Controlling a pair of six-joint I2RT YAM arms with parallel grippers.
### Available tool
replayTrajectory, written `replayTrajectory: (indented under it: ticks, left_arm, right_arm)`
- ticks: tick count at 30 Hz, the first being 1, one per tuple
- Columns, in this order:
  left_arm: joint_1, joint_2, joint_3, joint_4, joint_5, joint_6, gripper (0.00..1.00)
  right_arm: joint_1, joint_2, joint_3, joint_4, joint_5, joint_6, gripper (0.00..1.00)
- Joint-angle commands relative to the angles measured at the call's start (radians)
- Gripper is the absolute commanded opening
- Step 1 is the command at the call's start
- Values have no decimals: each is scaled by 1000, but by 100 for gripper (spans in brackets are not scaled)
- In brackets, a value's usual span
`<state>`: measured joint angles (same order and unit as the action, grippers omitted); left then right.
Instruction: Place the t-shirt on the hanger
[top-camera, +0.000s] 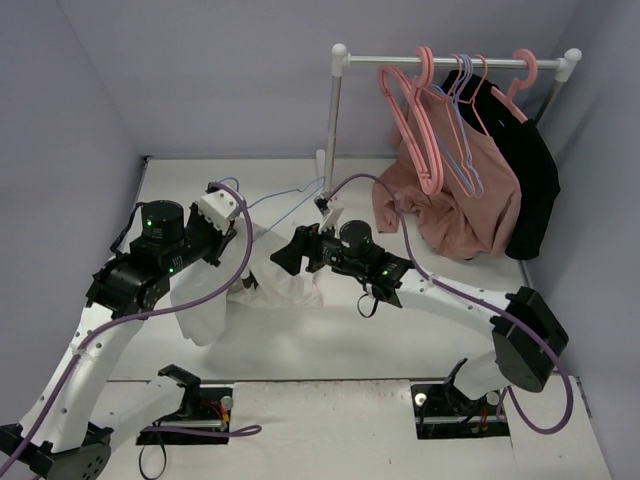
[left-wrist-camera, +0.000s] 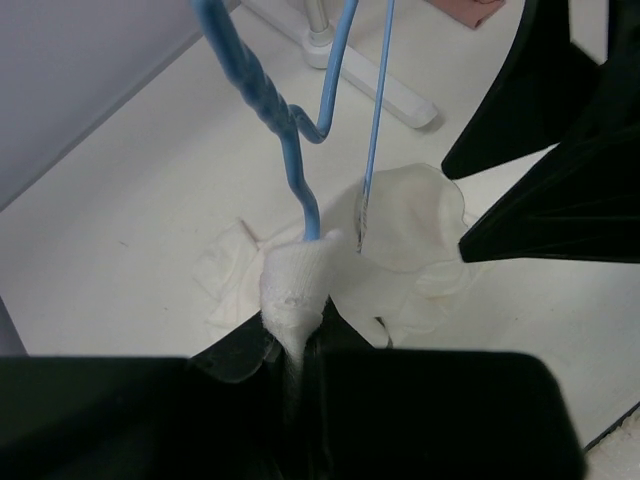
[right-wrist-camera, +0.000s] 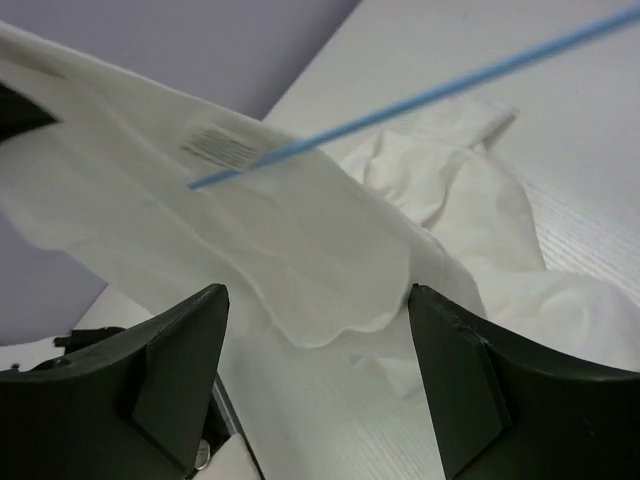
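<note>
The white t-shirt (top-camera: 275, 285) hangs bunched between the two arms and trails onto the table; it also shows in the left wrist view (left-wrist-camera: 405, 235) and the right wrist view (right-wrist-camera: 250, 235). My left gripper (top-camera: 235, 225) (left-wrist-camera: 295, 340) is shut on a bunch of its fabric. The light-blue hanger (top-camera: 290, 193) rises out of that bunch (left-wrist-camera: 300, 185). One thin wire of the hanger (right-wrist-camera: 430, 92) crosses above the shirt. My right gripper (top-camera: 283, 258) (right-wrist-camera: 315, 335) is open just in front of a hanging fold of the shirt, with nothing between its fingers. No chest print shows.
A white clothes rack (top-camera: 450, 60) stands at the back right. It holds pink hangers (top-camera: 415, 120), a dusty-pink top (top-camera: 460, 200) and a black garment (top-camera: 530, 180). The rack's post and foot (top-camera: 328, 170) stand just behind the hanger. Grey walls close the left and back.
</note>
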<state>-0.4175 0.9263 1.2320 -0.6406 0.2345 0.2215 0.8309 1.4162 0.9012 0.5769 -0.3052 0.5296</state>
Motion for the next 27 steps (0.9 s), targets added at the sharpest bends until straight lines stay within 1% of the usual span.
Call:
replayTrajectory:
  ticks: [1,6,9,11,13,15,17,18,21,23,25,27]
  left_arm:
    - [-1,-21,25,105,6,-31,0]
    - [-1,-44,12,100,15,-23,0]
    - [-1,-47,2,101,31,-24,0]
    - [-1,-51,-9,102,39,-29,0]
    - [-1,-57,-23,98,45,-30,0]
    - [-1,-64,-35,95,47,-28,0]
    - [-1,-90,-52,85,53,-18,0]
    - [-1,-100,-59,79,53,-15,0]
    - [-1,-118,-67,54,57,-3,0]
    - [-1,-124,-75,45,57,12,0]
    - [-1,-127,-90,45,45,22,0]
    - [-3,-128,-100,44,24,25,0]
  right_arm:
    - [19,72,38,46,190,82,67]
    - [33,123,43,46,279,80,62]
    - [33,138,49,52,293,79,60]
    - [33,147,56,55,293,77,53]
    - [34,151,59,55,295,66,39]
    - [31,146,53,55,301,55,22]
    - [18,117,28,50,302,29,3]
    - [6,106,13,43,302,11,0]
    - [-63,49,-27,21,299,-38,0]
    - [-133,-10,-47,-2,269,-52,0]
    - [-183,-56,-54,-28,238,-70,0]
    - [-212,-76,-33,-72,242,-118,0]
